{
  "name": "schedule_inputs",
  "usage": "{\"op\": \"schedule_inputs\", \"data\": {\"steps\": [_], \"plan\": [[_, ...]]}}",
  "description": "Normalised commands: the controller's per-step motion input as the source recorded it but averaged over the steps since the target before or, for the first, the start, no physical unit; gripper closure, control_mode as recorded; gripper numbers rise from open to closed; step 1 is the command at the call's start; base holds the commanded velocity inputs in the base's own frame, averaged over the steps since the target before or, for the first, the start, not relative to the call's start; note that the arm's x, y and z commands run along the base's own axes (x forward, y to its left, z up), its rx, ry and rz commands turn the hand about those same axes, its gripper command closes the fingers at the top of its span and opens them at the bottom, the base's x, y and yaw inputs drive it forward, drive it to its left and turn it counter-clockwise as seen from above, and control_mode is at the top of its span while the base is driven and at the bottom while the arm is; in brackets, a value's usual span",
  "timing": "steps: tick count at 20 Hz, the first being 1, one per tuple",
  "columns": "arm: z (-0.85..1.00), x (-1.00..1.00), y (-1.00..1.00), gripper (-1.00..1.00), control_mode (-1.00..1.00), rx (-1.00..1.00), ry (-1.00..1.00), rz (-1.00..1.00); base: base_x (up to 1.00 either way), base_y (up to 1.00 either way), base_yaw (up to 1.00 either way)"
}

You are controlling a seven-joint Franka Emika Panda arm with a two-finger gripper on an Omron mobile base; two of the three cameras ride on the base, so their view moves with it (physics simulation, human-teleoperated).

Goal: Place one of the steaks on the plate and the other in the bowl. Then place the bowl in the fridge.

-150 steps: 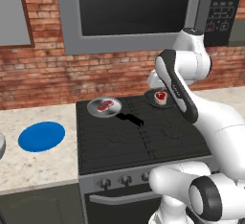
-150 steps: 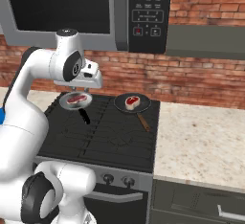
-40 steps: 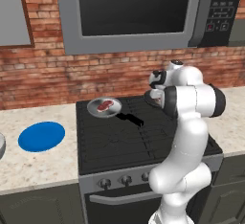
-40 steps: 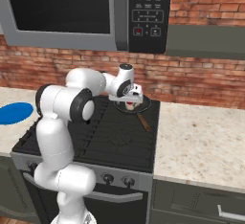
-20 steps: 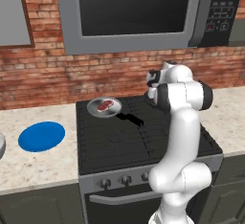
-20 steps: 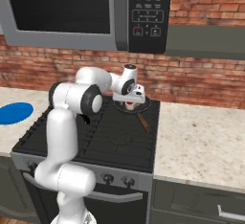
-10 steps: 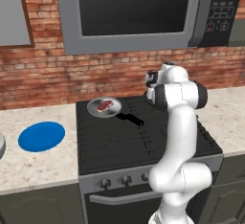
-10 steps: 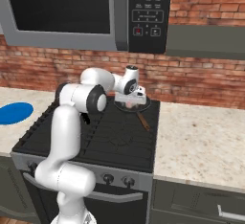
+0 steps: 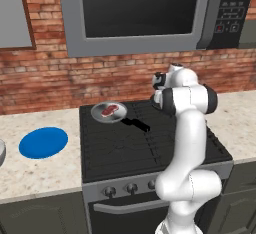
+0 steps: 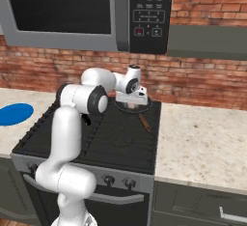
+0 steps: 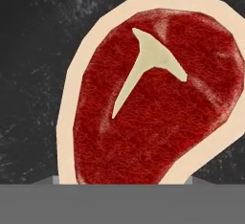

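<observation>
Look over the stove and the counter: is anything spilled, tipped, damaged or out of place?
Nothing stands out. One steak lies flat in the left frying pan on the stove; the other steak lies flat on a dark pan surface in the hand view. The blue plate sits level on the counter.

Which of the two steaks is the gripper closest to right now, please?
The steak in the right-hand pan, right under the hand, with a pale T-shaped bone. The other steak lies in the left pan, well away from the arm.
</observation>
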Motion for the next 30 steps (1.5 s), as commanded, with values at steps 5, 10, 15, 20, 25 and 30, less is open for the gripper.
{"op": "schedule_inputs", "data": {"steps": [5,10,15,20,25,30], "plan": [[0.00,-0.65,0.13,1.00,-1.00,0.00,-0.17,0.00,0.00,0.00,0.00],[0.18,-0.82,0.03,1.00,-1.00,-0.01,-0.42,0.00,0.00,0.00,0.00],[0.35,-0.52,0.01,1.00,-1.00,0.00,-0.29,0.01,0.00,0.00,0.00],[0.83,-0.44,0.03,1.00,-1.00,0.00,-0.13,0.08,0.00,0.00,0.00],[0.75,-0.56,0.04,1.00,-1.00,0.01,-0.02,0.08,0.00,0.00,0.00],[0.66,-0.80,0.09,1.00,-1.00,0.07,0.09,0.02,0.00,0.00,0.00]]}}
